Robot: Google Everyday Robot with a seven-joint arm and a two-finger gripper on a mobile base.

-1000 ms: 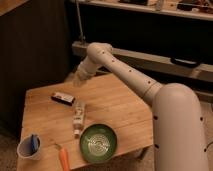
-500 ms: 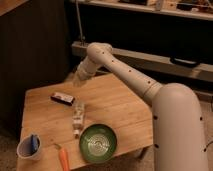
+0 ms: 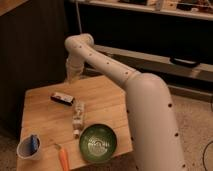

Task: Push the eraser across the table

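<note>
Front edge of table [image 3: 42, 120]: white cup [image 3: 27, 148] at the left corner, orange carrot [image 3: 63, 157], green bowl [image 3: 98, 142]. Mid: clear bottle [image 3: 77, 119] lying down, its far end near the eraser [image 3: 62, 98]; can't tell if they touch. Eraser lies flat in the far-left part of the top. Gripper [image 3: 73, 76] hangs just beyond it over the far edge, fingers closed, nothing in them.

Handling guess: light, stiff block, likely rubbery, so it drags on wood and pivots easily. No pinch needed. Contact 1 long side, low, at mid-length with the closed tip; off-centre means spin. Bottle sits close to a toward-front path.
</note>
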